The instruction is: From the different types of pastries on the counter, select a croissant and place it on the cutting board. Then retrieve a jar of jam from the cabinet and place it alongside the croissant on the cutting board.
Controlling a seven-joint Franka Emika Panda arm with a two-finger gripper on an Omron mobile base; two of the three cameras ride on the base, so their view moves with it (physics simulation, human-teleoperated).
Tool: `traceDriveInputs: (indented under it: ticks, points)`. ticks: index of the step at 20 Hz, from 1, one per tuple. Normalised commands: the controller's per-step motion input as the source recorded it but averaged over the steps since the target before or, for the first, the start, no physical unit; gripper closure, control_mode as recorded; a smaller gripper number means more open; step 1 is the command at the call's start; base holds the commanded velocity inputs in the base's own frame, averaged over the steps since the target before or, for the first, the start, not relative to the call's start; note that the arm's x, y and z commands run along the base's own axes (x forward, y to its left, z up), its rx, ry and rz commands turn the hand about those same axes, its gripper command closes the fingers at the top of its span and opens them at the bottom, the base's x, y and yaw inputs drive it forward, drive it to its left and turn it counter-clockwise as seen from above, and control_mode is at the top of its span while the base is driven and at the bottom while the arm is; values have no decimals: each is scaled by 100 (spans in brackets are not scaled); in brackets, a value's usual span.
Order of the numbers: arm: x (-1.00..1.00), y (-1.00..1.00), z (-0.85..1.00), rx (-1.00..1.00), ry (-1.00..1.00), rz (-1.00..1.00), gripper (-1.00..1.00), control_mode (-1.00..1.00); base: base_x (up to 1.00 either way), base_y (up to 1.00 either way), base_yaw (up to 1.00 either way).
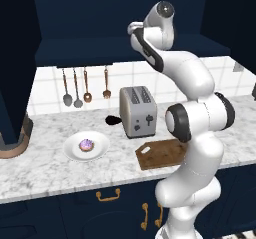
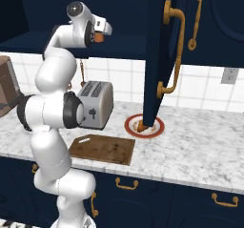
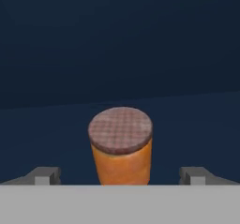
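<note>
Inside dark cabinet point(image 3: 117, 40), wide-open claw point(image 3: 120, 175) flanks jar of jam point(image 3: 121, 145), base cut off.

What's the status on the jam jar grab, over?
Gripper open, fingers either side of the jar of jam, not closed on it. Jar upright on the cabinet shelf. Cutting board bare. Nothing blocking the jar.

Arm raised high, gripper point(image 3: 120, 175) spread wide.
The white arm climbs from the base, bends at the elbow and reaches forward at its top; both fingertips point(image 3: 46, 175) stand well apart.
</note>
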Motion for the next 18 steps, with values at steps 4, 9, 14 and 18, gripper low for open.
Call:
traceDriveInputs:
  ticks: [4, 9, 14, 18]
  points:
    - [28, 0, 0, 0, 0, 0, -100, -100, 0, 0, 0]
    - [16, 0, -2, 0, 0, 0, -100, -100, 0, 0, 0]
    - [1, 0, -24, 0, 0, 0, -100, -100, 0, 0, 0]
    - [10, 0, -32, 0, 0, 0, -100, -100, 0, 0, 0]
